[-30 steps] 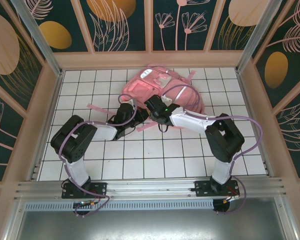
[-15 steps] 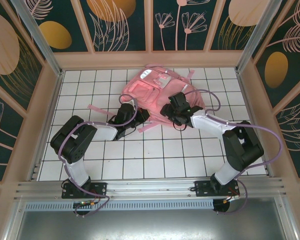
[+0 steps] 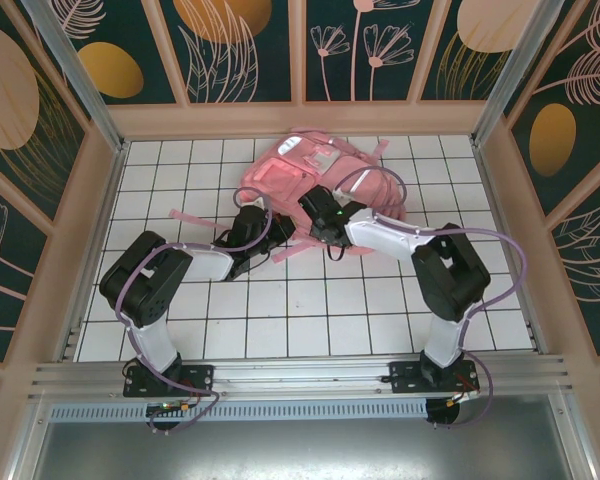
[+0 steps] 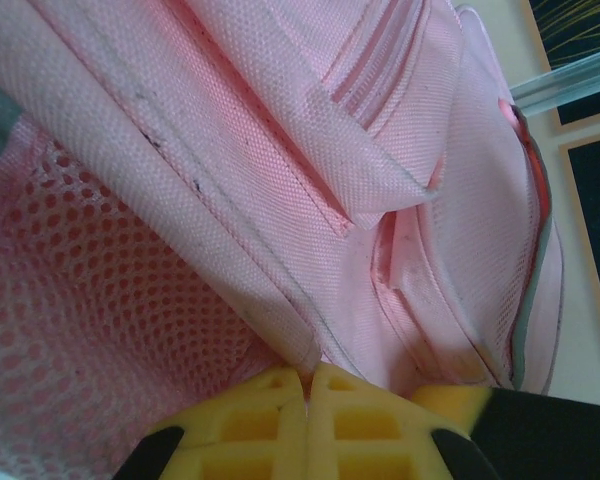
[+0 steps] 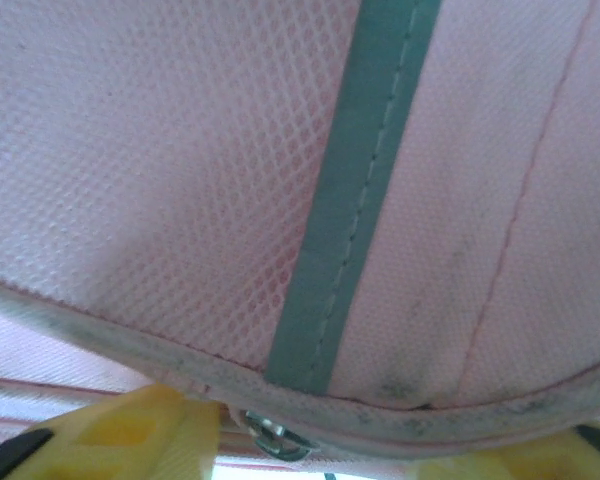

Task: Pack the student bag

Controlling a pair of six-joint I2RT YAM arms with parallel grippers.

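Left arm (image 3: 145,290): rises from its base to a raised, sharply folded elbow, forearm running forward and to the right, wrist low. The left gripper (image 4: 307,378) has its 2 yellow pads pressed flat together, with a fold of the student bag (image 3: 290,170) pinched in the seam between them. Right arm (image 3: 445,275): likewise folded at the elbow, forearm reaching forward and to the left toward the other wrist. The right gripper (image 5: 315,440) has its 2 fingers (image 5: 160,425) standing well apart, the bag's piped edge lying across the gap.
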